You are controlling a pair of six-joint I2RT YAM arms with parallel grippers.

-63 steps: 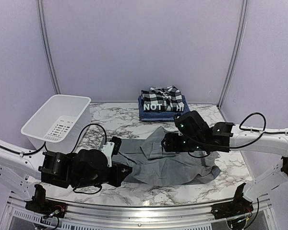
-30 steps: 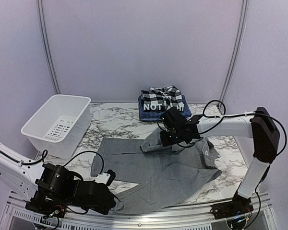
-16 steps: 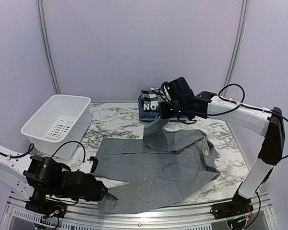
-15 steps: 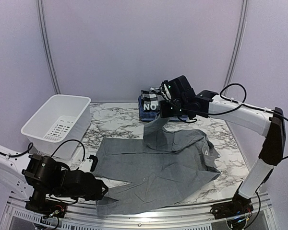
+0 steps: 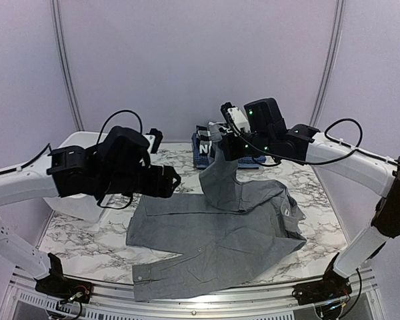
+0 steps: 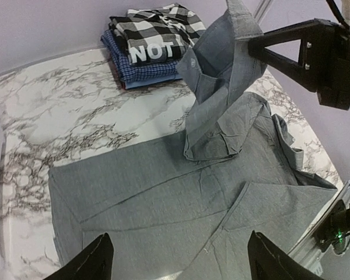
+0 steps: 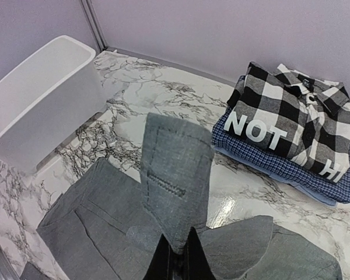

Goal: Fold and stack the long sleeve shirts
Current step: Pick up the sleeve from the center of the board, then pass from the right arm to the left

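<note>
The plain grey long sleeve shirt (image 5: 217,230) lies spread flat on the marble table (image 5: 153,167), front side up. My right gripper (image 5: 221,141) is shut on the cuff of one sleeve (image 7: 176,175) and holds it up above the shirt's far edge, so the sleeve (image 6: 221,93) hangs in a column. My right gripper (image 7: 179,259) pinches the cuff's lower end. My left gripper (image 5: 171,180) hovers high over the shirt's left part, open. In the left wrist view its fingers (image 6: 98,261) stand wide apart with only flat grey shirt (image 6: 157,198) far below. Folded shirts (image 7: 291,131) sit stacked at the back.
A white plastic tub (image 7: 41,99) stands at the back left, mostly hidden behind my left arm in the top view. The folded stack (image 6: 154,44) shows plaid, black lettered and blue checked layers. The table's metal front rail (image 5: 200,303) runs just below the shirt's hem.
My left gripper opened, let go of the shirt's near corner and rose from the front edge to high over the left side. My right gripper lifted the sleeve higher.
</note>
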